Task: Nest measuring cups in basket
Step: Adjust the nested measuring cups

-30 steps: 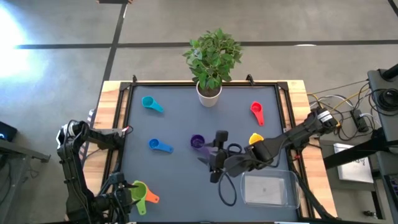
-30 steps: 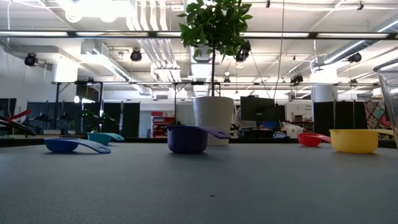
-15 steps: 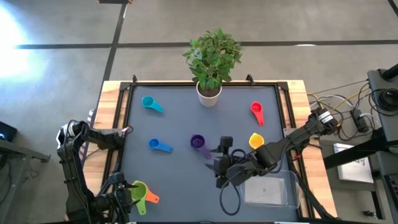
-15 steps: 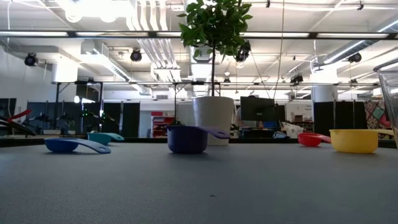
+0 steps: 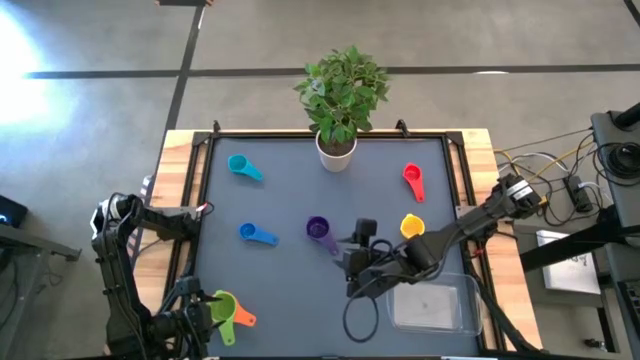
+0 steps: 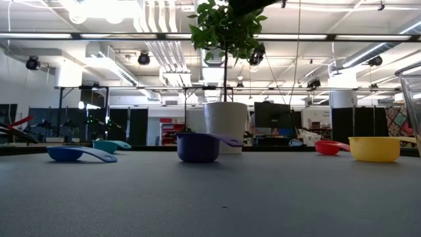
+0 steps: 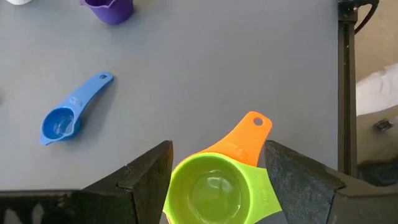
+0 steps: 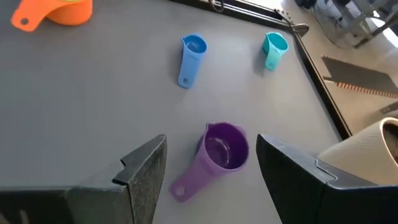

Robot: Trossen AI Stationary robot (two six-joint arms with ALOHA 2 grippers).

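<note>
A dark grey bench point(image 5: 290, 195) with a pale wooden rim stands on a grey floor point(image 5: 100, 100) crossed by dark lines. A leafy plant in a white pot point(image 5: 337, 150) sits at its far edge. Beyond, white ceiling ducts point(image 6: 158, 39), strip lights, monitors point(image 6: 271, 115) and dark equipment racks fill the room
</note>
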